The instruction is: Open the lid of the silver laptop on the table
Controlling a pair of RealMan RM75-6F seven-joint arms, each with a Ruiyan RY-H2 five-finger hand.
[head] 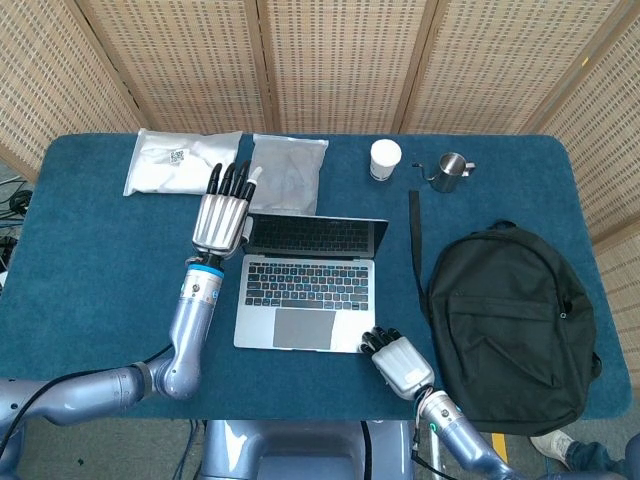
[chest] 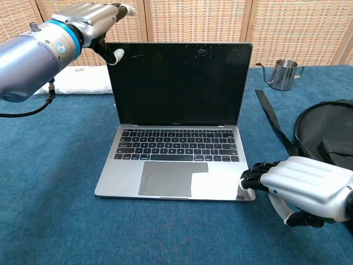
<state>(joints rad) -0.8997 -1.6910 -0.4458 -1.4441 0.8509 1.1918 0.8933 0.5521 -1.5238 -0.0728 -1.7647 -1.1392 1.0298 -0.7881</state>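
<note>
The silver laptop (chest: 175,165) stands open on the blue table, its dark screen (chest: 179,83) close to upright. My left hand (chest: 91,19) is at the lid's top left corner, with the thumb (chest: 116,54) on the screen side and the fingers stretched behind the lid. From above, the left hand (head: 222,215) lies just left of the raised lid (head: 315,235). My right hand (chest: 300,185) rests its bent fingertips (chest: 251,179) on the front right corner of the base and holds nothing. In the head view the right hand (head: 400,362) shows at the laptop's (head: 300,290) near right corner.
A black backpack (head: 510,320) lies right of the laptop, its strap (head: 414,240) running toward the back. A white cup (head: 385,159) and a steel pitcher (head: 452,170) stand behind. Two plastic bags (head: 183,162) (head: 285,180) lie at the back left.
</note>
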